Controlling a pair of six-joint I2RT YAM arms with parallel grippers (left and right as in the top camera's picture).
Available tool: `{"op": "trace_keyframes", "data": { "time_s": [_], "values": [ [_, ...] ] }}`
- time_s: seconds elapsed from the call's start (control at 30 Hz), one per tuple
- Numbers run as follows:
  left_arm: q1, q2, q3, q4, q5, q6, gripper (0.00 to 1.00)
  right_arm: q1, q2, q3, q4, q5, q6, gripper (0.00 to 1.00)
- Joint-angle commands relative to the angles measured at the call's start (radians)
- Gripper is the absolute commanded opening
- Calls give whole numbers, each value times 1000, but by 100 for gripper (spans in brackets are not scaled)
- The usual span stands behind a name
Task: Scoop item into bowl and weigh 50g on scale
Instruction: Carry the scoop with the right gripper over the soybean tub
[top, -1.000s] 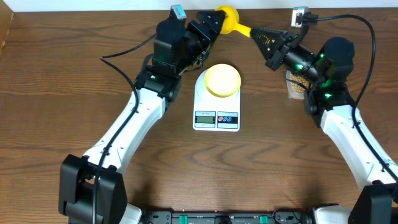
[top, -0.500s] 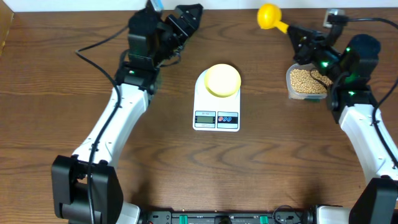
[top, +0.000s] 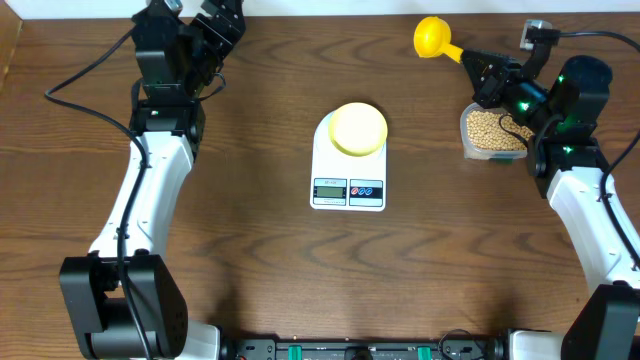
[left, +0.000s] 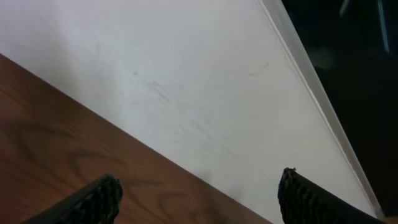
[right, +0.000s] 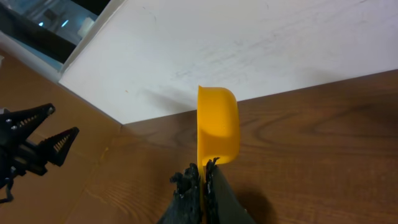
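The pale yellow bowl (top: 358, 128) sits on the white scale (top: 348, 165) at the table's middle. The beige beans (top: 490, 130) fill a clear tub (top: 467, 147) at the right, under my right arm. My right gripper (top: 478, 66) is shut on the handle of a bright yellow scoop (top: 434, 37), held above the table left of the tub; in the right wrist view the scoop (right: 217, 132) sticks out past the shut fingers (right: 203, 174) and looks empty. My left gripper (top: 222, 18) is open and empty at the far left back edge; its fingertips (left: 199, 190) frame wood and white wall.
A white wall (left: 186, 81) borders the table's back edge. Black cables (top: 80, 75) trail from both arms. The scale's display and buttons (top: 347, 189) face the front.
My left arm has swung left, away from the scoop, to the back left corner. My right gripper has carried the scoop right, then held nearly still by the tub.
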Motion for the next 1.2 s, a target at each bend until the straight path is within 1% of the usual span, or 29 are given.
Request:
{"op": "trace_keyframes", "data": {
  "time_s": [0.0, 0.2, 0.47, 1.17],
  "values": [
    [2, 0, 9, 5, -39, 28, 82, 4, 0, 11, -1, -16, 10, 1],
    [2, 0, 9, 5, -104, 28, 82, 4, 0, 11, -32, -6, -16, 1],
    [2, 0, 9, 6, -104, 28, 82, 4, 0, 10, -59, -5, -61, 1],
    [2, 0, 9, 6, -104, 17, 82, 3, 0, 10, -92, 18, -80, 1]
  ]
}}
